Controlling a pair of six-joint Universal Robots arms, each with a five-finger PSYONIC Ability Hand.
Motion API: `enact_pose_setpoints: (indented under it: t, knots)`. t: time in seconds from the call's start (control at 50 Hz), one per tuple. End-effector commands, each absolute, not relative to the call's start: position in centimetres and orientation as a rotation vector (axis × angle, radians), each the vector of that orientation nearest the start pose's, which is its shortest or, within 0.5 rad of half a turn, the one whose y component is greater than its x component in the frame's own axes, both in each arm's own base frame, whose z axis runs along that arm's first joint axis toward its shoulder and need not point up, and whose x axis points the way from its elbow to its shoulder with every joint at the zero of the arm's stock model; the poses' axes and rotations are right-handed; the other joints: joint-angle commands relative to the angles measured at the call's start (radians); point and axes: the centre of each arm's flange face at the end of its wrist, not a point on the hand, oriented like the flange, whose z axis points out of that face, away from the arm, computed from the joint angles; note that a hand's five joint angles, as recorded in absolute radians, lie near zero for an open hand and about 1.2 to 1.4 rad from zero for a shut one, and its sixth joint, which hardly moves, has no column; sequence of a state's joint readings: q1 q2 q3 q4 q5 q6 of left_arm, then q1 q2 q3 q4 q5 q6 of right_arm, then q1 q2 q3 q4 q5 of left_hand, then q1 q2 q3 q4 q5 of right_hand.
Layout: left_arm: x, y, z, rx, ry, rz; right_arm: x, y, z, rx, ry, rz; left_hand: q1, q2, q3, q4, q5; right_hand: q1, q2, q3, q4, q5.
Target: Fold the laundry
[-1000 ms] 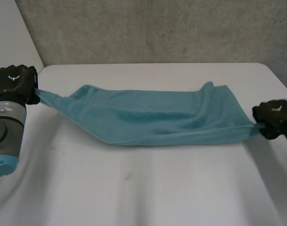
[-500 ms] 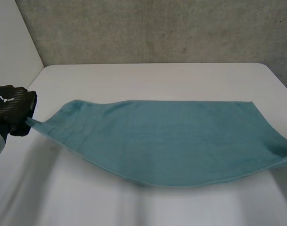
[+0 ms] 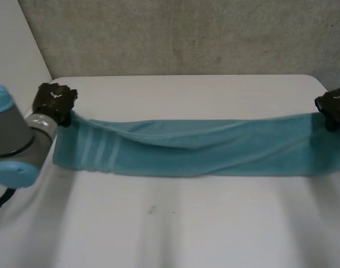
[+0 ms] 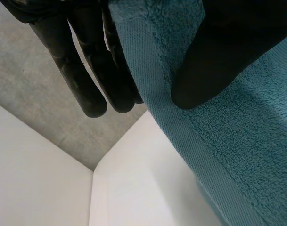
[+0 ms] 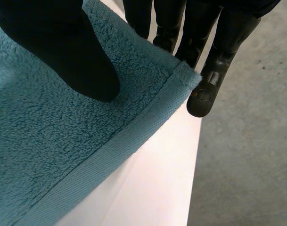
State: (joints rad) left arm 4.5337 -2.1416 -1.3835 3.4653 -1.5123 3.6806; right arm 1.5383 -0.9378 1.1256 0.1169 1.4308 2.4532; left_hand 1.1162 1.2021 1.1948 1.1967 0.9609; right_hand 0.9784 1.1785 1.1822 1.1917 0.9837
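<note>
Head camera looks down across the table (image 3: 175, 223); both wrist cameras closely face the shared towel (image 3: 214, 151).

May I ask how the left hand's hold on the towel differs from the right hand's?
The left hand pinches the towel beside its hem; the right hand pinches a corner tip. The left hand holds the striped end, the right hand the opposite end. Both clamp it between thumb and fingers.

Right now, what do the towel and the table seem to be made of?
Towel: teal terry cloth, probably cotton; fuzzy looped pile with a flat woven hem. Table: smooth plain white surface, perhaps laminate or plastic; the look leaves it open.
</note>
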Motion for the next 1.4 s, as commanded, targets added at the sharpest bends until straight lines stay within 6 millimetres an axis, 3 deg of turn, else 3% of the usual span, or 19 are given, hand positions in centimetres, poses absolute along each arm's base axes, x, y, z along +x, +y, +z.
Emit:
enact_pose_setpoints:
  t: [0.02,0.14,0.2,0.22,0.24,0.26,0.28,0.32,0.38,0.5,0.56,0.64,0.72,0.8,0.9,1.02,1.1,1.4]
  knots:
    - [-22.1,-43.5,15.6,0.756,1.945,-2.003,14.6,-46.4,17.7,-0.983,2.557,-2.19,0.28,0.194,0.201,0.2,0.261,0.418,0.218,0.214,0.205,0.238]
    - [-22.4,-44.5,13.5,0.778,1.955,-1.998,15.9,-47.7,16.2,-0.997,2.535,-2.237,0.28,0.194,0.201,0.2,0.261,0.418,0.218,0.214,0.205,0.238]
    - [-22.5,-44.6,13.2,0.78,1.939,-2.012,16.5,-47.9,15.6,-0.999,2.529,-2.235,0.28,0.194,0.201,0.2,0.261,-0.55,-0.75,-0.754,-0.763,-0.73]
    - [-22.7,-44.5,13.2,0.783,1.929,-2.024,16.6,-47.9,15.4,-1.001,2.531,-2.233,0.182,0.096,0.103,0.101,0.162,-0.804,-1.004,-1.008,-1.017,-0.984]
    - [-23.1,-44.4,13.2,0.8,1.91,-2.054,16.9,-47.8,15.3,-0.991,2.539,-2.232,-0.398,-0.484,-0.476,-0.478,-0.417,-0.804,-1.004,-1.008,-1.017,-0.984]
    - [-23.6,-44.0,13.0,0.83,1.898,-2.082,17.1,-47.7,15.3,-0.987,2.541,-2.235,-0.773,-0.859,-0.851,-0.853,-0.792,-0.804,-1.004,-1.008,-1.017,-0.984]
    - [-23.9,-43.7,13.0,0.848,1.891,-2.095,17.3,-47.6,15.5,-0.978,2.545,-2.24,-0.866,-0.952,-0.945,-0.947,-0.886,-0.804,-1.004,-1.008,-1.017,-0.984]
    - [-24.3,-43.4,13.1,0.867,1.884,-2.108,17.4,-47.4,15.6,-0.935,2.571,-2.246,-0.926,-1.012,-1.004,-1.006,-0.945,-0.804,-1.004,-1.008,-1.017,-0.984]
    - [-24.9,-42.6,15.1,0.905,1.792,-2.192,17.4,-47.2,16.0,-0.885,2.576,-2.248,-0.941,-1.027,-1.019,-1.021,-0.96,-0.804,-1.004,-1.008,-1.017,-0.984]
    - [-24.6,-41.2,18.5,0.88,1.728,-2.233,16.6,-45.2,23.4,-0.652,2.435,-2.375,-0.935,-1.021,-1.014,-1.016,-0.954,-0.804,-1.004,-1.008,-1.017,-0.984]
    - [-24.3,-40.2,19.7,0.862,1.726,-2.235,16.8,-43.5,25.2,-0.635,2.379,-2.358,-0.932,-1.018,-1.011,-1.013,-0.951,-0.804,-1.004,-1.008,-1.017,-0.984]
    - [-23.7,-38.0,21.1,0.835,1.746,-2.221,17.1,-40.8,26.1,-0.705,2.359,-2.277,-0.932,-1.018,-1.011,-1.013,-0.951,-0.804,-1.004,-1.008,-1.017,-0.984]
    - [-23.4,-34.6,21.9,0.809,1.834,-2.218,16.5,-38.2,25.0,-0.765,2.43,-2.089,-0.932,-1.018,-1.011,-1.013,-0.951,-0.804,-1.004,-1.008,-1.017,-0.984]
    - [-23.5,-32.0,21.0,0.762,2.017,-2.213,14.5,-36.9,22.6,-0.738,2.565,-1.885,-0.914,-1.0,-0.993,-0.995,-0.934,-0.804,-1.004,-1.008,-1.017,-0.984]
    - [-23.2,-30.3,19.8,0.668,2.222,-2.191,13.1,-36.1,20.1,-0.718,2.631,-1.748,-0.903,-0.989,-0.981,-0.983,-0.922,-0.671,-0.871,-0.874,-0.884,-0.85]
    - [-22.9,-29.8,18.9,0.637,2.274,-2.184,11.4,-37.0,17.8,-0.709,2.557,-1.765,-0.9,-0.986,-0.978,-0.98,-0.919,-0.371,-0.571,-0.575,-0.585,-0.551]
    - [-22.4,-30.2,18.9,0.586,2.246,-2.191,11.0,-37.9,15.6,-0.722,2.51,-1.784,-0.894,-0.98,-0.972,-0.974,-0.913,-0.318,-0.518,-0.522,-0.532,-0.498]
    - [-22.1,-30.2,18.4,0.549,2.241,-2.176,9.5,-39.9,13.0,-0.74,2.531,-1.817,-0.894,-0.98,-0.972,-0.974,-0.913,-0.209,-0.409,-0.413,-0.423,-0.389]
